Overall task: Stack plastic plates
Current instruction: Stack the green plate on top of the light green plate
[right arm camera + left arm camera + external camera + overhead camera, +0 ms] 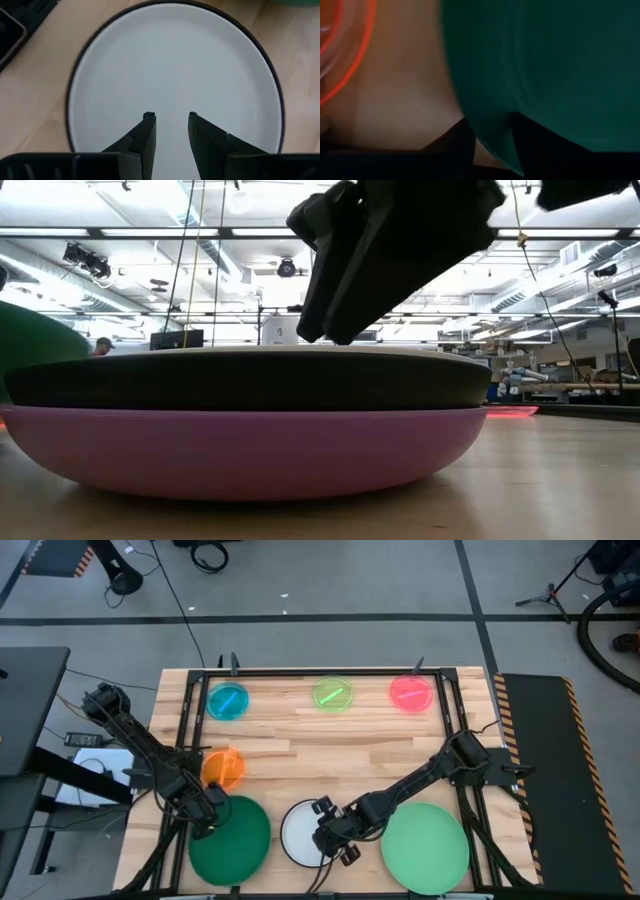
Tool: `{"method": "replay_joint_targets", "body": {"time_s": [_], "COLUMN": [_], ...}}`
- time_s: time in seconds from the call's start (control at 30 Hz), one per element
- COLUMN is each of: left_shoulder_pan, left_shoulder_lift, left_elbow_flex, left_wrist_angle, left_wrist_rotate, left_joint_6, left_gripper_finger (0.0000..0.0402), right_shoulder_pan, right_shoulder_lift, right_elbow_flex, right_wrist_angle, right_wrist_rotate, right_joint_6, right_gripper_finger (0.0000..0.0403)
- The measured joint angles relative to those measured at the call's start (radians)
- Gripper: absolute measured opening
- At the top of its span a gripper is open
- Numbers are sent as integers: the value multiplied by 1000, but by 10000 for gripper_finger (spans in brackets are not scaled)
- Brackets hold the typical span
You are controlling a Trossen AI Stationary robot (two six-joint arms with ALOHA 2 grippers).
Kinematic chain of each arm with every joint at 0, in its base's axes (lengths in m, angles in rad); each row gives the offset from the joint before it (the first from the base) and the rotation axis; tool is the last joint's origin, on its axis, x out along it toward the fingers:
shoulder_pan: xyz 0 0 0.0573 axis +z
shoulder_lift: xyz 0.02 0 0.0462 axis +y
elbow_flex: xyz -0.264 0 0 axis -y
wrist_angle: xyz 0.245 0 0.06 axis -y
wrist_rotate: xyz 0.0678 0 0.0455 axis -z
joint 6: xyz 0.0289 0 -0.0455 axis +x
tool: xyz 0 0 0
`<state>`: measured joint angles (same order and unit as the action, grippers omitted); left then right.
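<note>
The stack at the table's near edge, in the middle, has the white plate [302, 832] on top, lying flat and face up. In the low view the white one sits in a black plate [250, 380], which sits in a purple plate [240, 450] resting on the wood. Being round, these plates have no long axis; all three lie level.

The right gripper [335, 835] hangs over the white plate's right part. In the right wrist view its fingers [145, 137] stand a narrow gap apart with nothing between them, above the plate's face.

Just left of the stack lies the dark green plate [232, 838]. The left gripper [207, 821] is at its upper left rim, and the left wrist view shows the rim [490, 135] passing between the two dark fingers, not yet clamped. From the low view the dark green plate [35, 340] appears tilted, its edge raised.

The orange plate [223, 768] lies flat just beyond the left gripper. The light green plate [425, 845] lies flat right of the stack. Along the far edge, well apart, sit the small blue plate [228, 701], green plate [332, 694] and pink plate [411, 692].
</note>
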<state>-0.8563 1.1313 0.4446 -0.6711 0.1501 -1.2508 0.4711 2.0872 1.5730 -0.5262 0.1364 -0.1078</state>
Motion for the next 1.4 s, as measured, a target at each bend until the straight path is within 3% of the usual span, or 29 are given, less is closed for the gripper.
{"method": "replay_joint_targets", "body": {"time_s": [0.23,0.5,0.7,0.8,1.13,1.4], "left_shoulder_pan": [2,49,201,292,555,697], "left_shoulder_lift": [-11,-100,-170,-192,-202,-202], "left_elbow_flex": [2,27,55,62,78,210], "left_wrist_angle": [77,54,-28,-24,-33,-180], "left_wrist_rotate": [3,-2,-45,-21,253,251], "left_joint_6": [1,61,246,314,455,558], "left_gripper_finger": [19,15,14,13,16,15], "right_shoulder_pan": [-4,54,70,70,24,-43], "right_shoulder_lift": [-21,-68,-64,-63,-60,-60], "right_elbow_flex": [4,120,133,133,88,67], "right_wrist_angle": [-11,37,336,344,330,386], "right_wrist_rotate": [16,158,38,46,45,-128], "right_joint_6": [-34,-236,-288,-288,-450,-593], "right_gripper_finger": [122,122,122,122,151,173]}}
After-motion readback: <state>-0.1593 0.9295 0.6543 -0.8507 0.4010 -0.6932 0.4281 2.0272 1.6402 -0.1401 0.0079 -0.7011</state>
